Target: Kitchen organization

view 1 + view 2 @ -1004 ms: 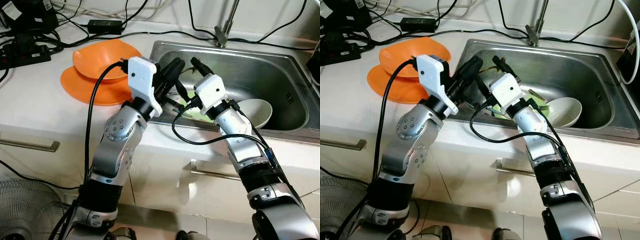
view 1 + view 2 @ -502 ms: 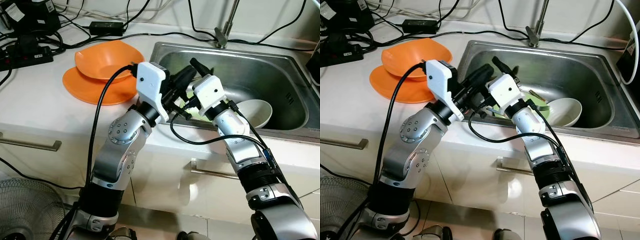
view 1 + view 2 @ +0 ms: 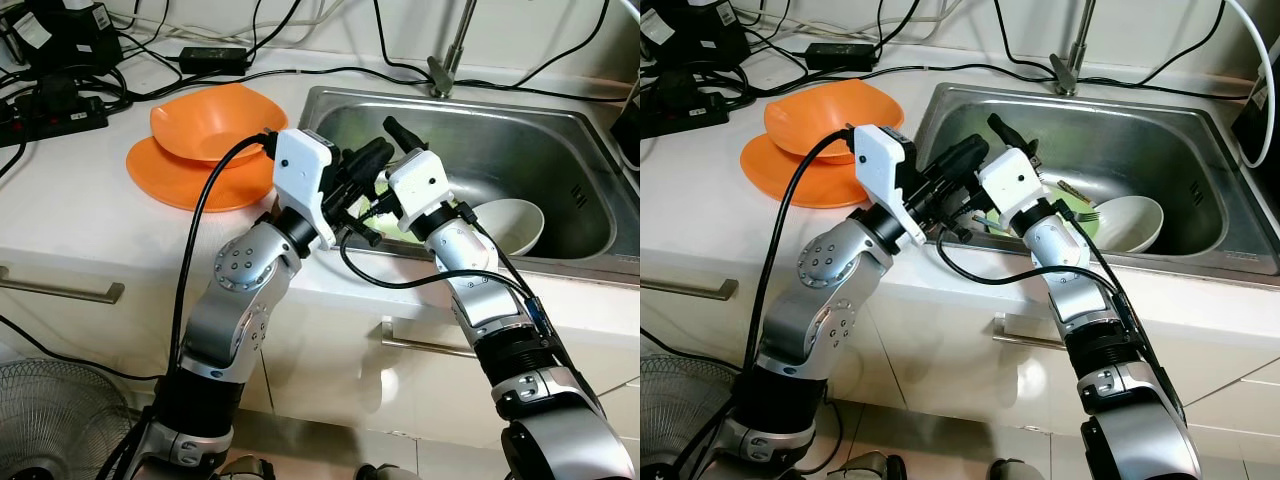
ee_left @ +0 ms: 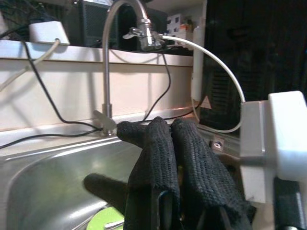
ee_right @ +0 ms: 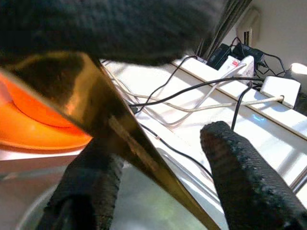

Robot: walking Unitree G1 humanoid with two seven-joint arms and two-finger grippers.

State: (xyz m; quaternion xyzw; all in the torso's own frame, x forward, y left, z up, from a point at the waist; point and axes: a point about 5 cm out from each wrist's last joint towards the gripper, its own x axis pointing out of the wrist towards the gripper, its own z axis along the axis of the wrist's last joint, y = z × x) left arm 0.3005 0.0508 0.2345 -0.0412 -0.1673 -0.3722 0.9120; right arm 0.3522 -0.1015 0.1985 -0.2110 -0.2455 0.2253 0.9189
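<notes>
Left eye view: both pincers are seen over the sink's (image 3: 560,255) near edge. Left pincer (image 3: 372,158) is pressed together; right pincer (image 5: 158,187) is spread apart. White bowl (image 3: 515,222) lies in the sink, orange dishes (image 3: 205,125) on the counter (image 3: 70,210).

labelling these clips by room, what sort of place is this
A home kitchen, most likely: a steel sink with a tap set in a white counter, a white bowl in the sink, and an orange bowl on the counter.
</notes>
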